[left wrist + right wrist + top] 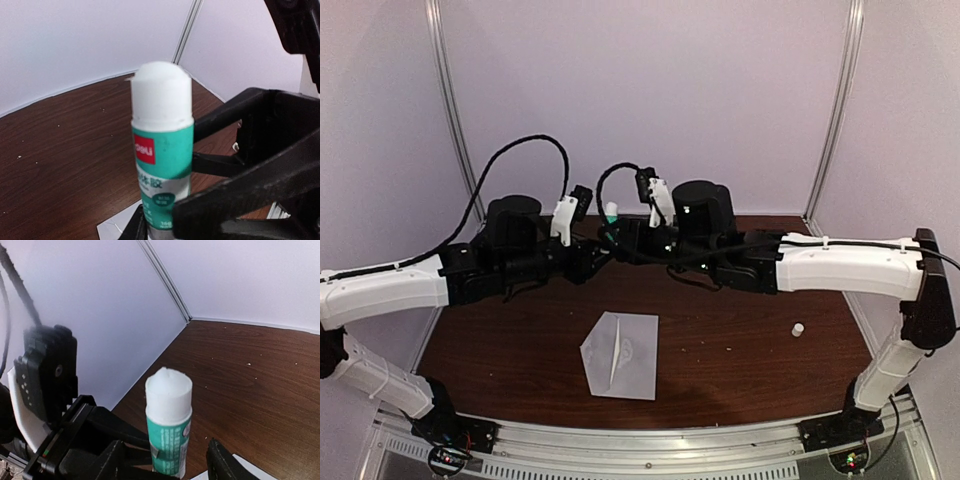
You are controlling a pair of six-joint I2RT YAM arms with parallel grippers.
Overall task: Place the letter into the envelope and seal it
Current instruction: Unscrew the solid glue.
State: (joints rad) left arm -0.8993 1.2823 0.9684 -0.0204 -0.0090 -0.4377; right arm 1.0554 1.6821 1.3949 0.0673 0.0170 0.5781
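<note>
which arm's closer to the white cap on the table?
Right. The cap sits by the right arm's white link; the left arm is across the table.

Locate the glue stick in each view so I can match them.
Top external: glue stick raised at centre, between the two arms.
Left wrist: the stick at centre of frame, upright.
Right wrist: the stick at lower centre, upright.
Shared landmark: the envelope on the table, its corner at both wrist views' bottom edge.

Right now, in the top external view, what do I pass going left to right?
Left arm's base → envelope → small white cap → right arm's black elbow. The raised glue stick overlaps the envelope's span, so it is left out.
</note>
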